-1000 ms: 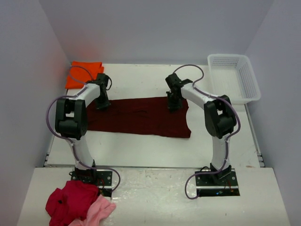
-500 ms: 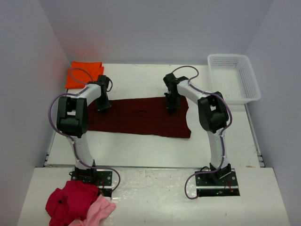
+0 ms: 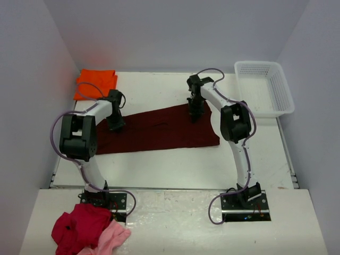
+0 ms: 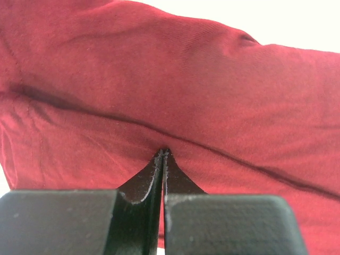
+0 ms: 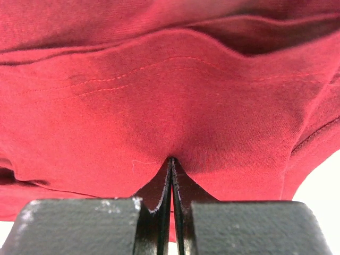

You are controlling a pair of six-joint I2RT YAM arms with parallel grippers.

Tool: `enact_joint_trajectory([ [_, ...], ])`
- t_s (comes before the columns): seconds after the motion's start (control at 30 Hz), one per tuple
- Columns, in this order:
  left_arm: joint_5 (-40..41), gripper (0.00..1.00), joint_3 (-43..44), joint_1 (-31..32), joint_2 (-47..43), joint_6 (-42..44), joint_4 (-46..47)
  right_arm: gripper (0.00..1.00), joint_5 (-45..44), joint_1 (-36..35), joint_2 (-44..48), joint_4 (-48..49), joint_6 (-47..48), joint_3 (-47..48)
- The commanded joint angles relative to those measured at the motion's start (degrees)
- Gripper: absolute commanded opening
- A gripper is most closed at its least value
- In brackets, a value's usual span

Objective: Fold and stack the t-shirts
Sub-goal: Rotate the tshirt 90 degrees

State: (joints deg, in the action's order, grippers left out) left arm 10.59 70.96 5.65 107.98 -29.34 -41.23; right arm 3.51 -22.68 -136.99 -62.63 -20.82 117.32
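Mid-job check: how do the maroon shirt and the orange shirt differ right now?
The maroon t-shirt lies spread wide across the middle of the table; the orange t-shirt sits folded compact at the far left corner. The left gripper and right gripper are both shut on the maroon one, in from its edges; nothing touches the orange one. Both are plain, unprinted cloth.

We are seeing the left arm (image 3: 91,169) and right arm (image 3: 243,159) wearing white shells between bulky black joint housings, each trailing a looping purple-grey cable (image 3: 52,132) and ending in a black base plate (image 3: 245,204). Their fingers (image 4: 58,220) are showing matte black, tapering to thin tips.
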Motion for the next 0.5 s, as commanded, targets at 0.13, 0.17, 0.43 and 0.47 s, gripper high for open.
enact_joint_trajectory([
  [0.13,-8.8,0.00,-7.7,2.8,-0.1,-0.3,-2.4,0.00,2.3,1.7,-7.0,-4.4,4.4,11.4],
  [0.17,-9.4,0.00,-7.9,3.9,-0.2,-0.3,-2.4,0.00,2.6,1.7,-7.6,-4.3,4.3,12.9],
  [0.43,-13.9,0.00,-10.2,10.8,-1.8,0.7,-2.1,0.00,6.2,1.8,-9.0,-0.8,3.3,16.4],
  [0.47,-14.7,0.00,-10.4,11.2,-1.7,0.7,-2.1,0.00,6.2,1.7,-9.3,-0.8,3.3,16.8],
])
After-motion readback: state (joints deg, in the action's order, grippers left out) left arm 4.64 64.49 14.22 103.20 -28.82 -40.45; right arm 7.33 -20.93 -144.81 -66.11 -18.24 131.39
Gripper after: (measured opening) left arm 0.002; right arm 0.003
